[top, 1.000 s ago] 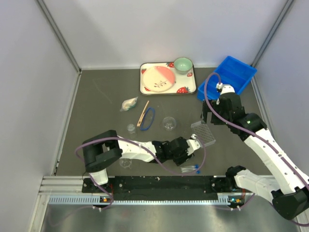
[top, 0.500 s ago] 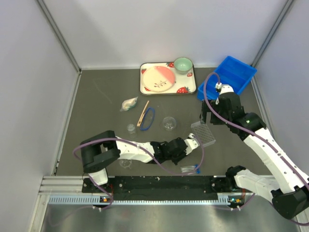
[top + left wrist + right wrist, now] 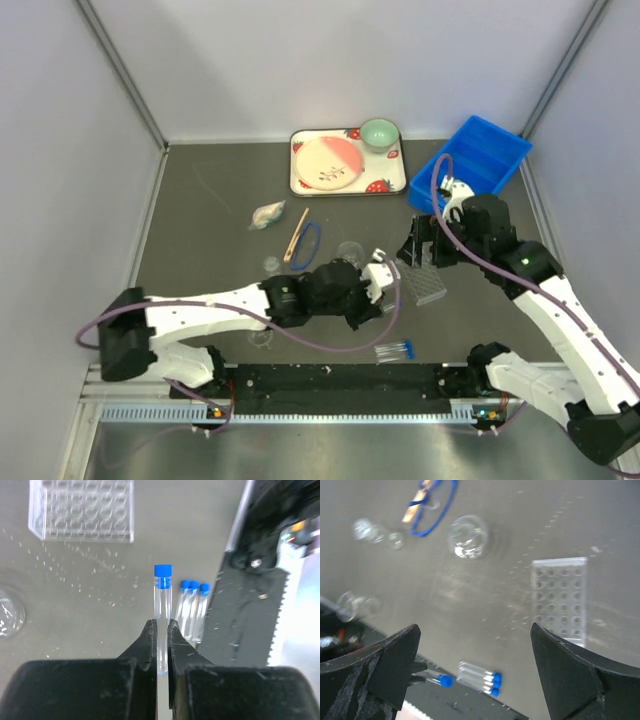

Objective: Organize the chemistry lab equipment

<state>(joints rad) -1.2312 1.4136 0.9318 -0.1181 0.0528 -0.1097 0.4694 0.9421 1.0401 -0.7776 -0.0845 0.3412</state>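
Since the earlier frame the left arm has lifted its gripper almost straight up. The left gripper (image 3: 160,626) pinches a thin clear tube (image 3: 162,597) with a ribbed blue cap at the centre of the left wrist view, beside three matching tubes (image 3: 192,607). The right gripper (image 3: 475,630) is spread wide.

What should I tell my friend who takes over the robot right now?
Left gripper: shut on one blue-capped tube.
Right gripper: open, hovering by the tube rack.
Three loose tubes lie in front of the rack; beaker and wooden stick sit farther back.
Done: one tube grasped.
Left: rack looks empty, so load all tubes, then tidy the rest.
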